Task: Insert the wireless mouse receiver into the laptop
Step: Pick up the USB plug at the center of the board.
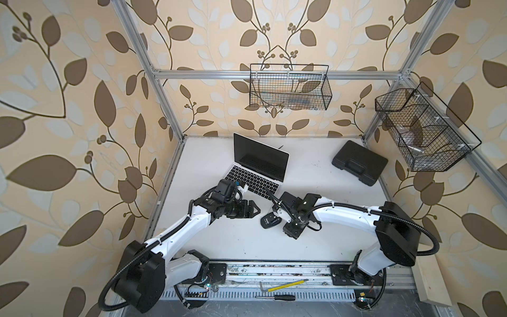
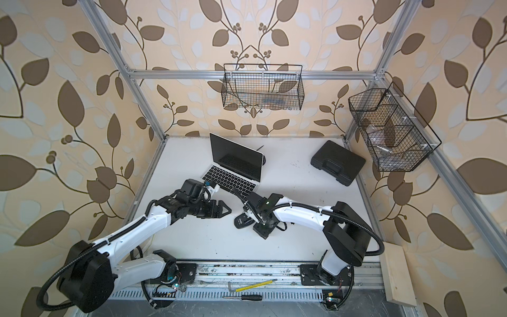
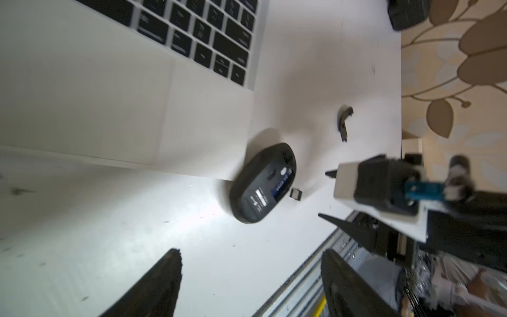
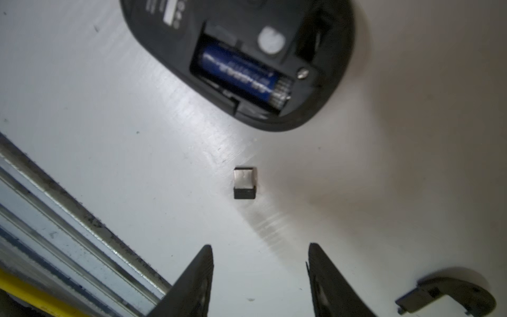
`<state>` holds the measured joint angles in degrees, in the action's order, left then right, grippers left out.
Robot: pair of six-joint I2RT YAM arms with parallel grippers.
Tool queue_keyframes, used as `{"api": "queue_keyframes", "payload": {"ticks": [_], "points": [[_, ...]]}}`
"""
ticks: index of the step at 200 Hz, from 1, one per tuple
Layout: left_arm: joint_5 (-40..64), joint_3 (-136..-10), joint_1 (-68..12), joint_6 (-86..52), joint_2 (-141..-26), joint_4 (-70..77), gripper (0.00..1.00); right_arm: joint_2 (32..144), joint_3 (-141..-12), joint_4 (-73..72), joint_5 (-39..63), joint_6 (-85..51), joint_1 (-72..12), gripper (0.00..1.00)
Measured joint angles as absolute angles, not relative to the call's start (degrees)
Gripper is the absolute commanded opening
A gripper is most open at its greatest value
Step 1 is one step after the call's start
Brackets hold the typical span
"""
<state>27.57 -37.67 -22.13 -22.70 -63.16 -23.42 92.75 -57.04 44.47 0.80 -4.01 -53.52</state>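
Right wrist view: the wireless mouse receiver (image 4: 245,182) lies flat and loose on the white table (image 4: 384,164), just beside the upturned mouse (image 4: 153,41) but not touching it. The mouse's battery bay is uncovered, and a blue battery (image 4: 241,74) shows in it.

Orientation: the receiver's long axis points at the mouse. Its metal plug end is toward the mouse, and its black cap end faces away, toward the right gripper (image 4: 260,247).

Right claw: it hovers on the far side of the receiver from the mouse, with its fingers apart and nothing between them. The receiver sits roughly on the line running out between the two fingers. Judgement: a straight advance toward the mouse would put a finger on either side of the receiver's short width and leave the plug free.

Obstruction check: the curved cover piece (image 4: 450,297) lies farther from the mouse than the receiver does, off to one side of the claw and clear of the gap.

Left wrist view: the left gripper (image 3: 251,252) is spread wide and empty, well apart from the mouse. The receiver lies on the flank of the mouse that faces the right arm, so the right arm is clearly nearer.

The laptop (image 3: 82,96) stands open, its front corner just beside the mouse. No port can be made out in any view.

Both top views: the right arm hides the receiver.
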Motion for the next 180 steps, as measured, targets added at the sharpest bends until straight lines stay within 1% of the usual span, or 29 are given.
{"api": "queue_keyframes", "payload": {"ticks": [13, 35, 82, 112, 138, 180], "points": [[25.67, -37.15, -19.81, -22.72, -61.52, -24.03, 0.82, 93.62, -57.04, 43.9, 0.73, -4.21, -54.24, 0.49], [23.64, -36.36, -18.61, -22.7, -60.62, -24.53, 0.82, 94.83, -57.04, 41.85, 0.12, -5.1, -54.26, 0.42], [23.35, -36.1, -17.89, -22.61, -60.6, -25.63, 0.82, 97.51, -57.04, 38.7, -1.1, -6.2, -55.81, 0.38], [23.4, -36.1, -17.52, -22.57, -60.6, -25.74, 0.82, 98.13, -57.01, 38.52, -2.09, -6.42, -56.1, 0.33], [23.4, -36.1, -17.5, -22.5, -60.6, -25.91, 0.82, 98.17, -56.64, 38.04, -2.59, -6.9, -56.12, 0.25], [23.51, -36.1, -16.91, -22.41, -60.6, -26.15, 0.82, 98.19, -56.47, 37.26, -3.29, -7.53, -56.14, 0.16]]}}
